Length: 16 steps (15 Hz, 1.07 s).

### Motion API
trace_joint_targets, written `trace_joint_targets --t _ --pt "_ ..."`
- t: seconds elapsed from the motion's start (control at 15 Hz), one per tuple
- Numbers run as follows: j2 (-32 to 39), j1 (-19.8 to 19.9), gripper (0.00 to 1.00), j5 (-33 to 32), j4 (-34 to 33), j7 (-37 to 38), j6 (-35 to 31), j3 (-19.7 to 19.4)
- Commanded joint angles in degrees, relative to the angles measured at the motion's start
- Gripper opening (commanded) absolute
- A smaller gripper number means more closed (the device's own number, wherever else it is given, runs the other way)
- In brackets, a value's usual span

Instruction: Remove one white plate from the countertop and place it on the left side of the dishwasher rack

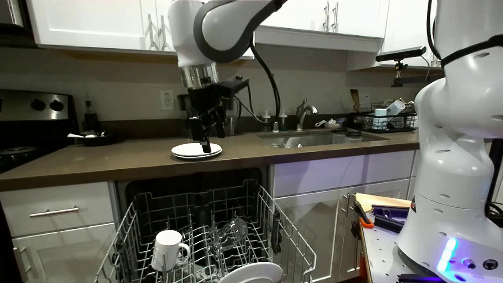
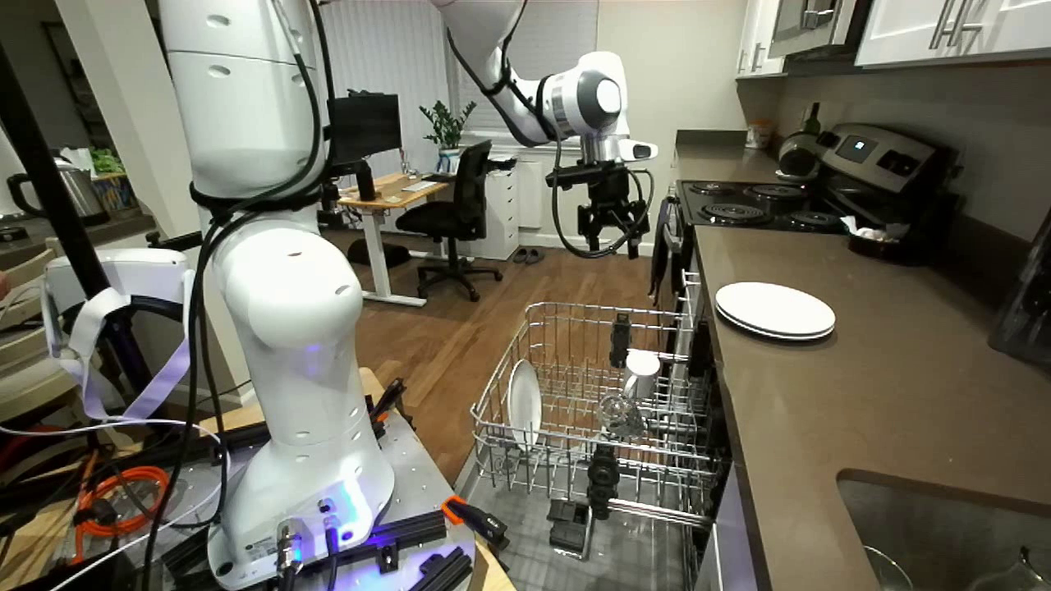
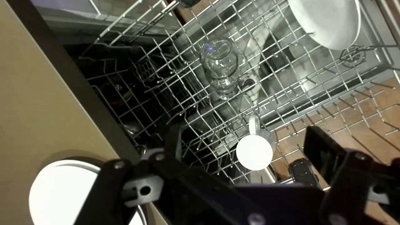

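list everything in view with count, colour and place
countertop: one, brown, along the wall
dishwasher rack: one, grey, lower than the countertop
white plates: at least two, white, stacked on the countertop
rack plate: one, white, in the rack
mug: one, white, in the rack
glass: one, clear, in the rack
sink: one, grey, in the countertop
dish drainer: one, black, by the sink
stove: one, black, beside the countertop
cabinets: several, white, above and below the countertop
office chair: one, black, by the desk
robot arm: one, white, base beside the rack
gripper: one, black, open, above the rack
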State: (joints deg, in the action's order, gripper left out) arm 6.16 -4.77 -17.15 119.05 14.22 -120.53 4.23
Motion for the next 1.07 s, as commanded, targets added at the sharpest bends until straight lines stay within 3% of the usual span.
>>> trace_joint_targets --t 0.0,0.47,0.53,1.0 --pt "6.02 -0.23 1.0 -3.33 -6.37 0.95 -0.65 -1.45" --pt "15.02 -1.14 1.0 -8.51 -14.92 0.76 -1.87 -4.87" --pt "12.6 -0.94 1.0 -6.65 -12.1 -0.18 -1.78 -4.54" --pt "14.76 -1.3 1.0 -6.78 -14.3 -0.19 -1.78 -5.12"
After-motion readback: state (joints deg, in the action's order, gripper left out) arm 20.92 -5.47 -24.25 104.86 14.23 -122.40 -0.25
